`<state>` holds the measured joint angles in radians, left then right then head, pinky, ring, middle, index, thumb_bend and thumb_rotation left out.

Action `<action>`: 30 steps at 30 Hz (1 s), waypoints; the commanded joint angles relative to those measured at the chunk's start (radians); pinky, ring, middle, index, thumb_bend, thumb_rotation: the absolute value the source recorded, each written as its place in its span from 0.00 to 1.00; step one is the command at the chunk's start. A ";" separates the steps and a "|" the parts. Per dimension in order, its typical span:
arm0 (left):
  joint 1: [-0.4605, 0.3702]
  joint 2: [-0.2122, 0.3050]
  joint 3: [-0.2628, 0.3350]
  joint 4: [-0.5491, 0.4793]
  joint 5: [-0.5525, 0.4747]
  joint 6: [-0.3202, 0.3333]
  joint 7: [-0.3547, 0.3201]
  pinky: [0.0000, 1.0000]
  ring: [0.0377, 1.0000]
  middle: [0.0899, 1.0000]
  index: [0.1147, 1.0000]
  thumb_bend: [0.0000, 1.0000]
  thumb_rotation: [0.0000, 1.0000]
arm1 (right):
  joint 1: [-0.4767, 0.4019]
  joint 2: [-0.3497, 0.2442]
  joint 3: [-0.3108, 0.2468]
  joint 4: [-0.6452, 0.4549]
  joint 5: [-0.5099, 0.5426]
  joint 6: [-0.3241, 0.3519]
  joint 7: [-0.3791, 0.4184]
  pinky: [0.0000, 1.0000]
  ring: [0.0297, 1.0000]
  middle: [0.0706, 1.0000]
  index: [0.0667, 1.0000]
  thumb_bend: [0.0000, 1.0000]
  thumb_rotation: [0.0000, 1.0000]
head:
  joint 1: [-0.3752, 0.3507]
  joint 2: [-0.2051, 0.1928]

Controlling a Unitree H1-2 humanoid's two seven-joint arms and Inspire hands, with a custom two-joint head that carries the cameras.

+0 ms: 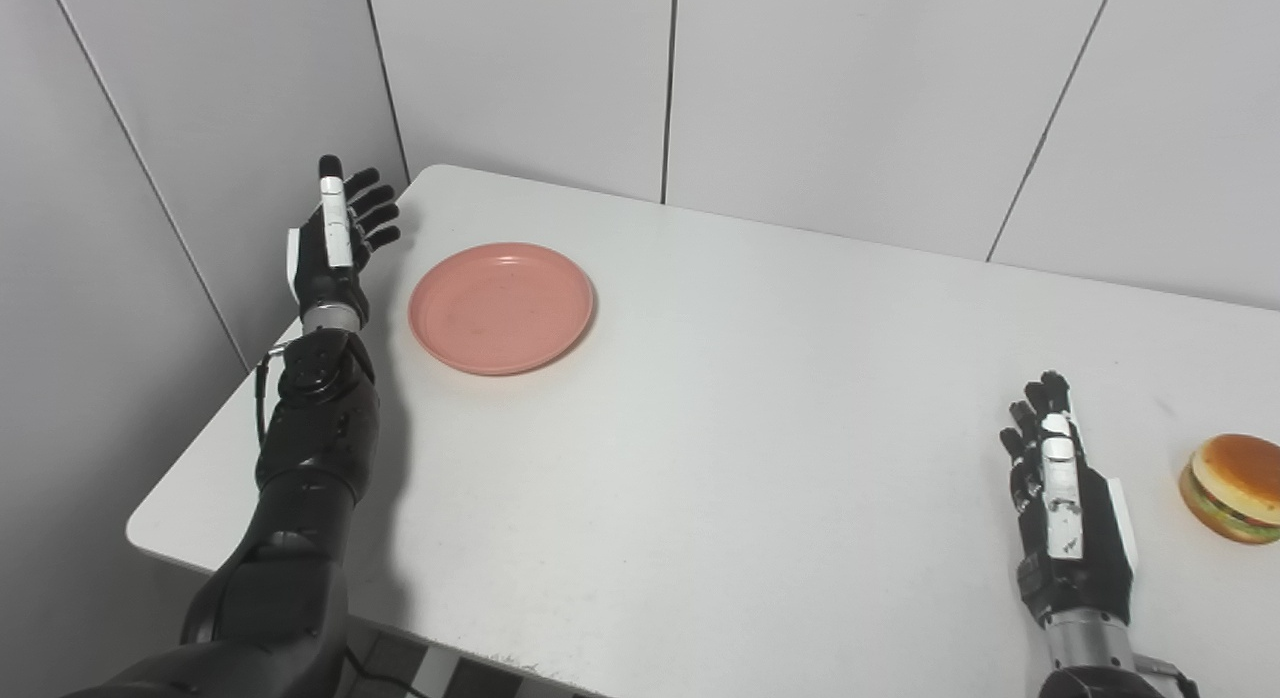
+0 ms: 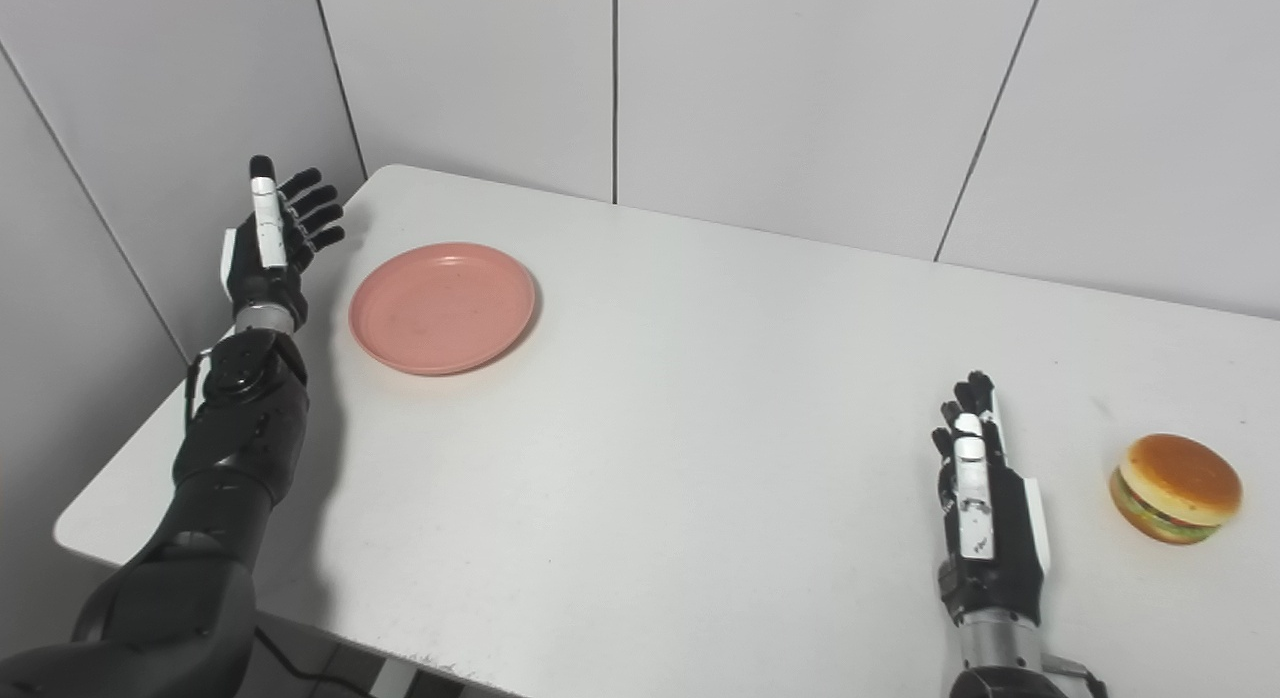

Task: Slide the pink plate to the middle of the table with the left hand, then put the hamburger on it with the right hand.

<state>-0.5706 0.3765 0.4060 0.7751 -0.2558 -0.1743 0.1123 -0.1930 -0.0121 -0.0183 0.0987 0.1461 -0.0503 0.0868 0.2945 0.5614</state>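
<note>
An empty pink plate (image 1: 501, 306) lies flat near the far left corner of the white table (image 1: 720, 398). My left hand (image 1: 338, 240) is raised just left of the plate, palm turned toward it, fingers apart and holding nothing, with a small gap between them. A hamburger (image 1: 1232, 487) sits tilted on the table at the right edge of the view. My right hand (image 1: 1062, 498) is held above the table a short way left of the hamburger, fingers stretched out, apart from it and empty.
Grey wall panels (image 1: 820, 88) stand close behind the table and along its left side. The table's left edge (image 1: 200, 448) runs right under my left forearm. The rounded front left corner lies near my left elbow.
</note>
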 commanded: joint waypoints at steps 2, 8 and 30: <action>-0.034 0.012 -0.010 -0.037 0.006 0.002 0.009 0.72 0.74 0.72 0.69 0.90 1.00 | 0.002 0.001 0.001 -0.017 0.003 -0.004 0.006 1.00 1.00 1.00 1.00 0.54 0.93 | 0.000 0.006; -0.009 -0.023 -0.024 -0.056 0.002 -0.006 -0.012 0.77 0.78 0.75 0.71 0.91 1.00 | 0.005 0.002 0.003 -0.026 0.000 -0.001 0.005 1.00 1.00 1.00 1.00 0.55 0.95 | 0.002 0.012; 0.001 -0.095 -0.060 0.013 -0.011 -0.041 -0.040 0.82 0.81 0.79 0.75 0.97 1.00 | 0.005 0.003 -0.003 -0.024 0.009 -0.001 -0.001 1.00 1.00 1.00 1.00 0.60 0.93 | -0.002 0.022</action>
<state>-0.5378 0.2863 0.3491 0.7801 -0.2601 -0.2156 0.0688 -0.1847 -0.0108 -0.0204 0.0882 0.1466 -0.0481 0.0780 0.2930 0.5829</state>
